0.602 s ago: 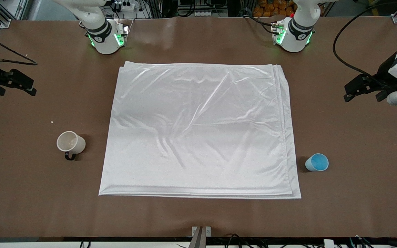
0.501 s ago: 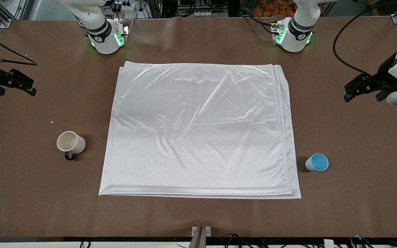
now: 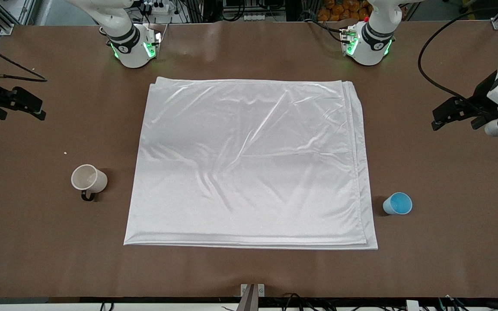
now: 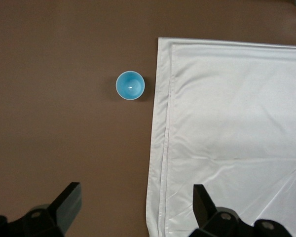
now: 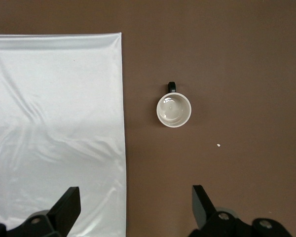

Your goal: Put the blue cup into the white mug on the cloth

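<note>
The blue cup (image 3: 397, 204) stands upright on the brown table, just off the cloth's edge at the left arm's end. Off the cloth's other edge, at the right arm's end, stands the white mug (image 3: 88, 179), its black handle toward the front camera. The folded white cloth (image 3: 249, 160) lies flat mid-table with nothing on it. My left gripper (image 3: 455, 119) hangs open and empty high over the table's left-arm end, and looks down on the blue cup (image 4: 130, 85). My right gripper (image 3: 17, 110) hangs open and empty over the right-arm end, above the white mug (image 5: 173, 109).
Both arm bases (image 3: 133, 47) (image 3: 368, 43) stand along the table edge farthest from the front camera. A black cable (image 3: 430, 73) loops over the table near the left arm. Small white crumbs (image 3: 65, 152) lie near the mug.
The left arm's hand has shifted very slightly. Cups, cloth and right gripper are unchanged.
</note>
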{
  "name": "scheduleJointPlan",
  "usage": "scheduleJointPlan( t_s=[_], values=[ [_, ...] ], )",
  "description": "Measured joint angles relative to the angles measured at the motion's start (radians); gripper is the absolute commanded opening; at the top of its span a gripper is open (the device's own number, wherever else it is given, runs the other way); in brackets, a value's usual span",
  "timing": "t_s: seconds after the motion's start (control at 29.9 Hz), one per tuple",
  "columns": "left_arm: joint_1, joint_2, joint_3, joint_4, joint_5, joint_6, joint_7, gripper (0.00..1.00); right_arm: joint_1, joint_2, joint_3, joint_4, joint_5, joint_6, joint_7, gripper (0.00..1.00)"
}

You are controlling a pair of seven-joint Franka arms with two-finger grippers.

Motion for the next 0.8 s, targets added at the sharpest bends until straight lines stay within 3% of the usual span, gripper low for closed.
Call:
scheduleJointPlan(
  t_s=[0.2, 0.6, 0.8],
  values=[
    [0.039, 0.054, 0.007, -0.014, 0.003, 0.046, 0.003, 1.0, 0.0, 0.022, -0.001, -0.007, 0.0, 0.0, 0.0, 1.0],
    [0.087, 0.35, 0.011, -0.034, 0.069, 0.299, 0.011, 1.0, -0.047, 0.12, -0.009, -0.008, 0.003, 0.009, 0.0, 1.0],
    [0.084, 0.422, 0.008, -0.031, 0.07, 0.384, 0.011, 1.0, -0.077, 0.171, -0.011, -0.006, 0.017, 0.02, 0.0, 1.0]
  ],
)
